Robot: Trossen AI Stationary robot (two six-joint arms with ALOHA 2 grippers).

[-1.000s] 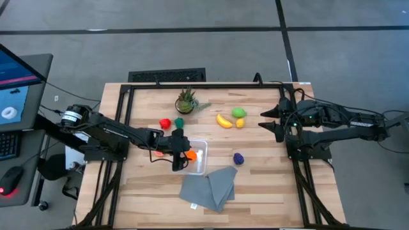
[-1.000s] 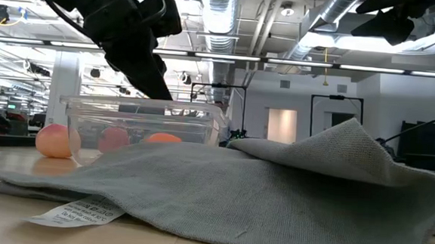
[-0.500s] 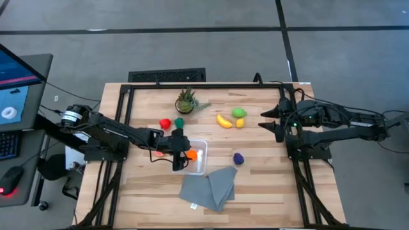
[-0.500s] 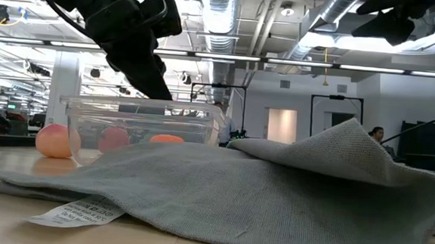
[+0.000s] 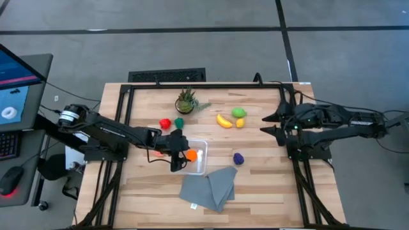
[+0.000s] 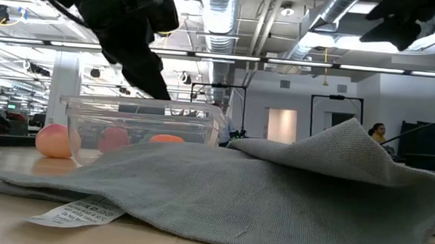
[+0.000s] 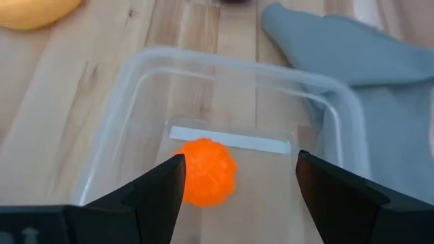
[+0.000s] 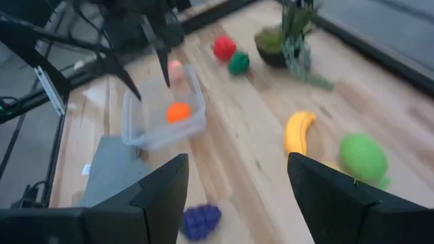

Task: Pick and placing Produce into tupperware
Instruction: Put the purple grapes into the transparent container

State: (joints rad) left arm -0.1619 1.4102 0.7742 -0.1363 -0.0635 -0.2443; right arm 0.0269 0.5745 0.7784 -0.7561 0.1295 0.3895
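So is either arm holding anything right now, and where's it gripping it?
Nothing is held. The left gripper hangs open over the clear container, with the orange fruit lying loose inside. The right gripper is open and empty near the table's right edge.

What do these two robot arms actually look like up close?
Both are slim, black, jointed arms trailing black cables. The left arm has a silver-white ring at its base. Each ends in a claw, left claw and right claw, with two flat, tapering black fingers.
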